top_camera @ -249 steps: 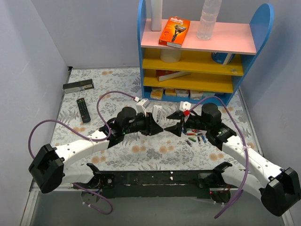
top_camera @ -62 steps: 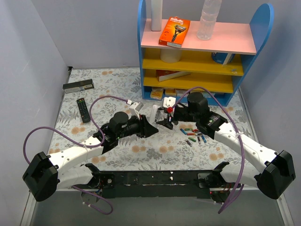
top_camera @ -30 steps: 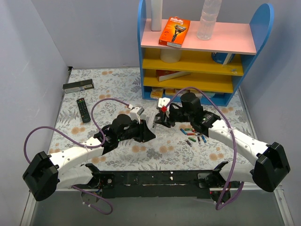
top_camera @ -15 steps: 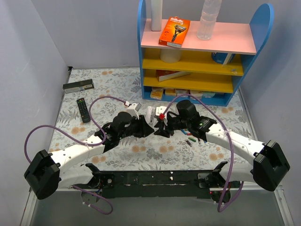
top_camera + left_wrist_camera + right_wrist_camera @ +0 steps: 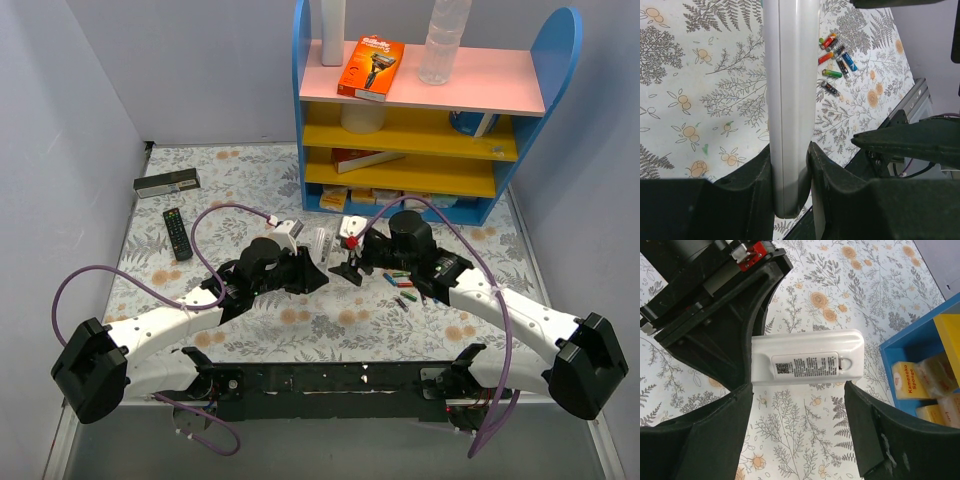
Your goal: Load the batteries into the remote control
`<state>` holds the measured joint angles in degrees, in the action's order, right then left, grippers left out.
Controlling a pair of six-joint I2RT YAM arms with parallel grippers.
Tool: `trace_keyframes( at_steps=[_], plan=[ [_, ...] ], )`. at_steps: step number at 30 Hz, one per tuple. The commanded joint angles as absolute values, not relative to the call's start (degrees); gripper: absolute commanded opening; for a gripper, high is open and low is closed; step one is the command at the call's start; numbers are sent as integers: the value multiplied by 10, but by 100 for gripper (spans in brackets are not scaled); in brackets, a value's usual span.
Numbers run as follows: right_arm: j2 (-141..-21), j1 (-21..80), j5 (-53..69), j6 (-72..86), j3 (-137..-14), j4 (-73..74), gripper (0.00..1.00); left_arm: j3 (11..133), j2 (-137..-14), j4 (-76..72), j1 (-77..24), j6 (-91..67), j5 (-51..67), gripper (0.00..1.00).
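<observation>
We find the left gripper (image 5: 790, 165) clamped on the remote (image 5: 791, 75), held aloft, the right gripper (image 5: 797, 390) spread wide and empty facing its seemingly closed back cover (image 5: 807, 366), and the batteries (image 5: 834, 57) loose on the table (image 5: 700, 90), none loaded.

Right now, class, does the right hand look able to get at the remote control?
Probably yes: the right hand is open, and the remote control, clamped in the left hand, lies just ahead of its fingers, nothing in between.
</observation>
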<state>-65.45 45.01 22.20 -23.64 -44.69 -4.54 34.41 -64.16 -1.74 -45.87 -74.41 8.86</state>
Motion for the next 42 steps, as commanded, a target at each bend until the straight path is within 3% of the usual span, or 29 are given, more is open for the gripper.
trace_keyframes(
  at_steps=[1,17,30,42],
  plan=[
    [-666,447,228,-258,-483,-70,81,355,-621,-38,-456,-724,108,0],
    [-703,445,250,-284,-521,-42,81,364,-612,-33,-456,-706,112,0],
    [-705,445,265,-279,-515,-25,67,367,-612,-34,-456,-708,112,0],
    [-715,445,242,-279,-523,-29,67,366,-606,-37,-456,-700,127,0]
  ],
)
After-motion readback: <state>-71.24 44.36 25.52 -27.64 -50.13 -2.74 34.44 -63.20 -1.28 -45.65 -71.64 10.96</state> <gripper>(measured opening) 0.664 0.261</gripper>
